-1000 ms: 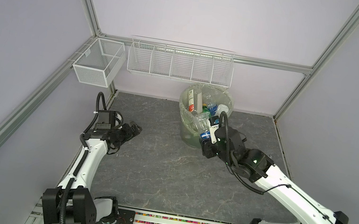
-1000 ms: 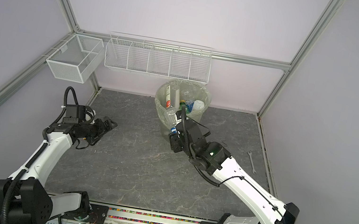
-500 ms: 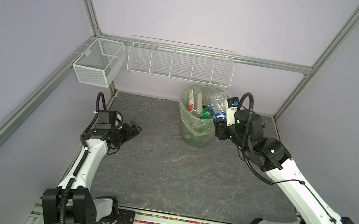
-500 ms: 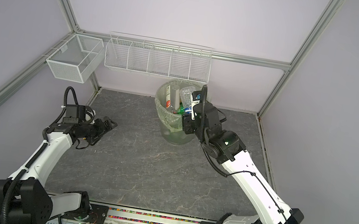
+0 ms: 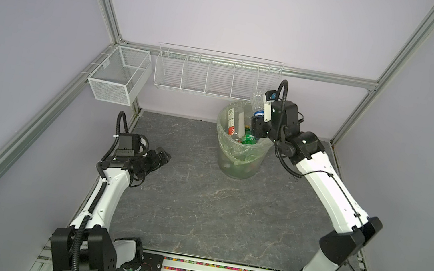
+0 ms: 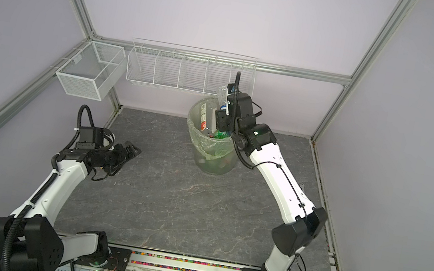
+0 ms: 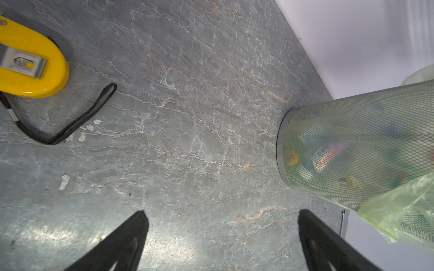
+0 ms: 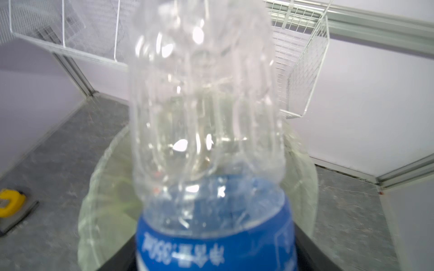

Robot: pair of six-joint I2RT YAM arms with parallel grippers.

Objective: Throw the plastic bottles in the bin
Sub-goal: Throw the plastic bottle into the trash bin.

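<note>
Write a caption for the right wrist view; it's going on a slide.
Clear blue-labelled bottle poised over the mouth of the bag-lined bin, white wire rack behind.

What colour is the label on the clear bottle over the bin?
Blue with white print, on the clear ribbed plastic bottle; sharpest in the right wrist view.

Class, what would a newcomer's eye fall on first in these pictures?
A clear blue-labelled bottle fills the right wrist view, poised at the right gripper above the bin. The bin, by the back wall, already holds other bottles. The left gripper hangs open at the table's left side.
</note>
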